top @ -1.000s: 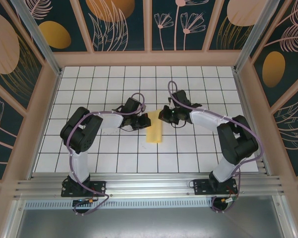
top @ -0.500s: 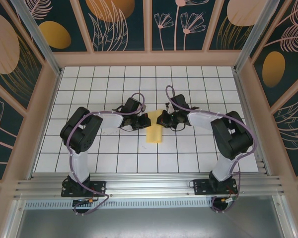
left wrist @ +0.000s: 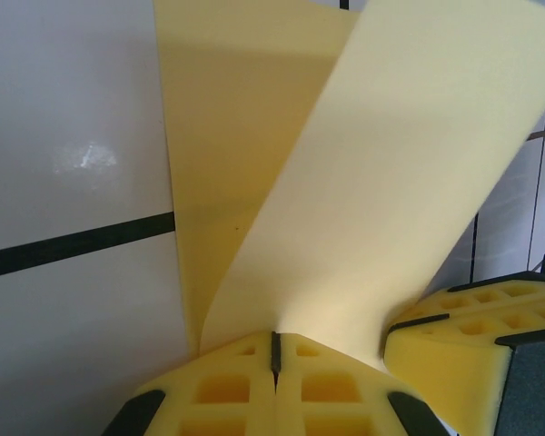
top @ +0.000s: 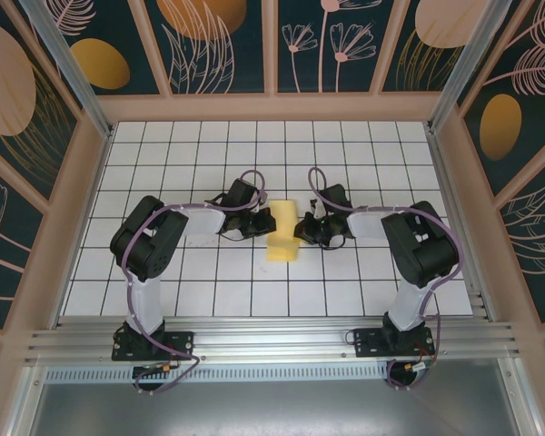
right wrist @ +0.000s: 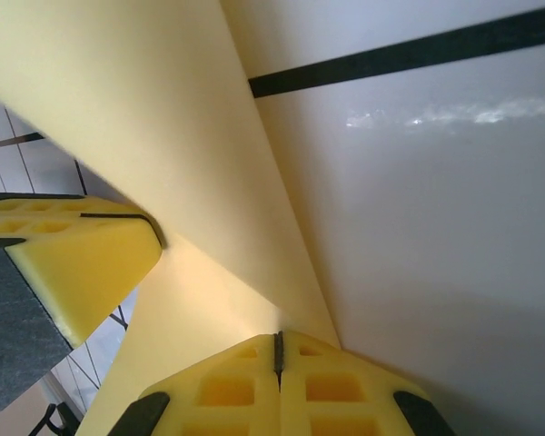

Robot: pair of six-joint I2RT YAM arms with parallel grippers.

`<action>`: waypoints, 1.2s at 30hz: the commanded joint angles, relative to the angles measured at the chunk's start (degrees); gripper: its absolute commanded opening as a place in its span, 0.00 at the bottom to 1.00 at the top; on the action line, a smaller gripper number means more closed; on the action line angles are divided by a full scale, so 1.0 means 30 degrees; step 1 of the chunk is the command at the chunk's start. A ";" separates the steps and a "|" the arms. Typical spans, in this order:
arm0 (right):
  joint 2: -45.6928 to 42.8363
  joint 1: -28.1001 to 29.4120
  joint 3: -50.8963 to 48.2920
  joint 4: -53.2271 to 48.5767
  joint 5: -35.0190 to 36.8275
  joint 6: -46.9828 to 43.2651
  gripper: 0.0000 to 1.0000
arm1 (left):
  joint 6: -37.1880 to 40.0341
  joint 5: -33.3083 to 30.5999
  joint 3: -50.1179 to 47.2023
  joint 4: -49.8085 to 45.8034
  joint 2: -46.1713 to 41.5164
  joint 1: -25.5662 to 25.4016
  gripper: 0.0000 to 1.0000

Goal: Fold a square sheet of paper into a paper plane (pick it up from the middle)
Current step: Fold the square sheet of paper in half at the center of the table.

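**A:** Where is the yellow sheet (top: 282,243)?

**B:** Mid-table (top: 209,145), on the white grid. It is folded to a narrow strip, long axis running near to far, and lies between the two grippers.

**A:** Left gripper (top: 264,224)?

**B:** At the strip's left edge, jaws closed tight on the paper. In its wrist view a flap rises out of the pinch and the lower layer lies flat on the tile.

**A:** Right gripper (top: 299,228)?

**B:** At the right edge, opposite. It is also clamped shut, with the sheet coming out of the seam between its jaws.

**A:** Spacing?

**B:** The tips are just beside each other across the strip. Each wrist view catches the other gripper close alongside.
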 commanded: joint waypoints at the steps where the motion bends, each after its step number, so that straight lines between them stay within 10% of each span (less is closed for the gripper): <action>1: 0.0500 -0.0124 -0.1022 0.0250 0.0258 -0.0564 0.02 | 0.0528 -0.0897 -0.0458 -0.1287 0.0858 -0.0100 0.00; 36: -0.2086 0.0079 -0.2157 0.1756 -0.2199 0.0045 0.00 | 0.0956 -0.0848 -0.0330 -0.1535 0.1053 -0.0082 0.00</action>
